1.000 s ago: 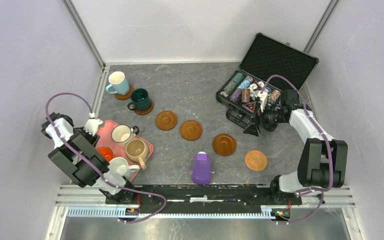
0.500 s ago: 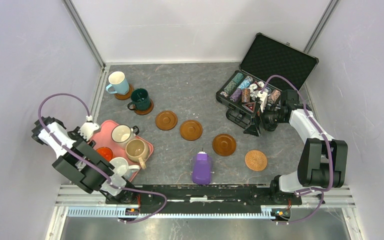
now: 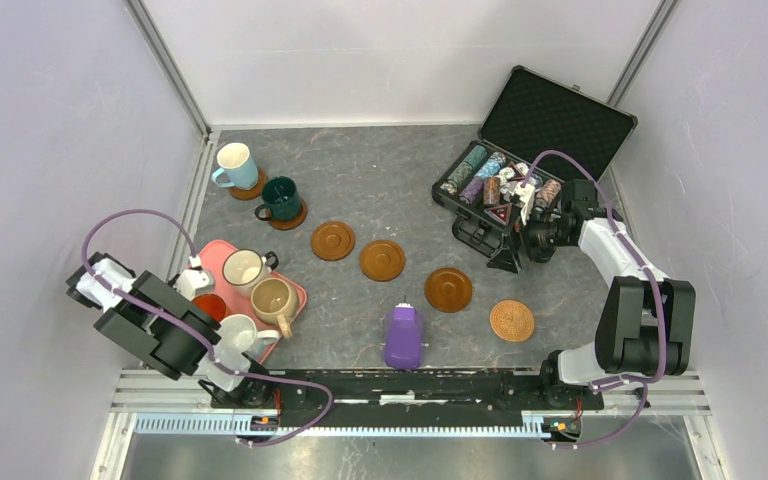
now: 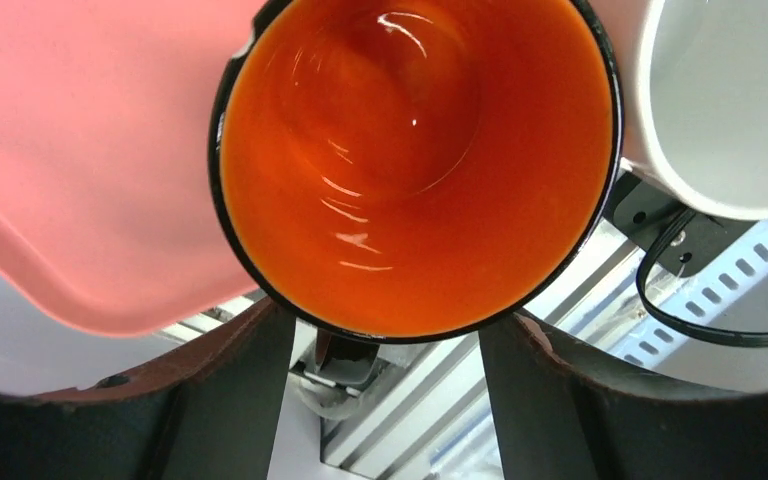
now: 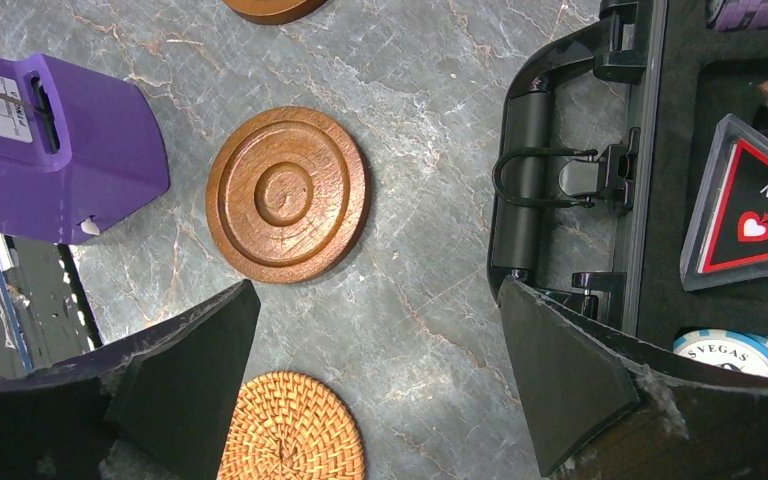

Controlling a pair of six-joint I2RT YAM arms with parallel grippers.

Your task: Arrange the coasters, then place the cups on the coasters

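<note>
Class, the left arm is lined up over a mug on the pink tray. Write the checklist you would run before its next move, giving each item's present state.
1. Left pincer open for the orange mug: ok, fingers apart at its near rim.
2. Fingers low enough on the mug wall: cannot tell.
3. Gap to the white mug: cannot tell, rims look very close.
4. Coaster free: ok, four bare, including the dark coaster nearest the pink tray.
5. Right pincer out of the way: ok, open beside the chip case.

Four cups [image 3: 245, 268] are sitting in the tray [image 3: 300, 293] at the table's [image 3: 380, 180] left, two more standing on coasters [image 3: 298, 216] behind it. Four bare coasters are running rightward toward the case [image 3: 558, 120], the device [image 3: 403, 336] lying before them.
</note>
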